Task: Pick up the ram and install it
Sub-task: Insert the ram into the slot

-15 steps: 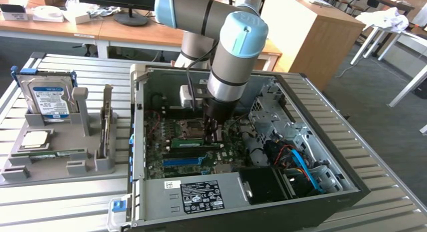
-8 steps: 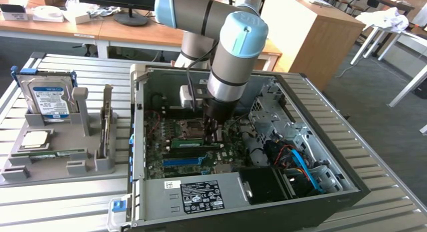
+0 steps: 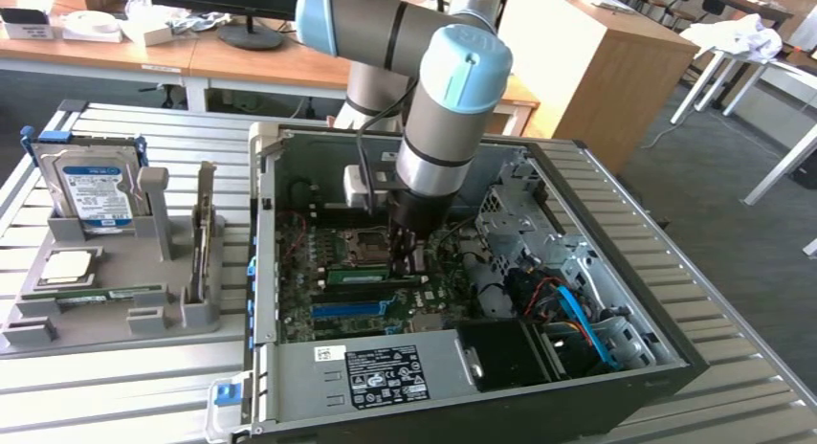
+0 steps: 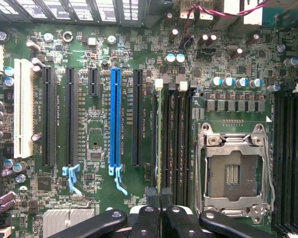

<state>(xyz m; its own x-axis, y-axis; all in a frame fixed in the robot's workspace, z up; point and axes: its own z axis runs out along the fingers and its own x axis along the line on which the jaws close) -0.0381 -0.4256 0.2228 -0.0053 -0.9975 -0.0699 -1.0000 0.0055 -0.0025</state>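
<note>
The gripper [image 4: 160, 195] is pinching the ram [image 4: 159, 134], which is standing on edge just beside the processor socket [image 4: 233, 171].

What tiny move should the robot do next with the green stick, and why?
Probably push straight down. The pincer is shut on the ram, which stands on edge in line with a white latch, next to the empty slots. Whether it is fully seated I cannot tell.

You've got hard drive [image 3: 92, 190], processor chip [image 3: 67, 265], expansion card [image 3: 201, 243] in the grey tray [image 3: 115, 320], exterior view's left of the open case [image 3: 537, 410]; motherboard [image 4: 97, 134] shows blue slot [image 4: 115, 116], bare CPU socket [image 4: 233, 171].
</note>
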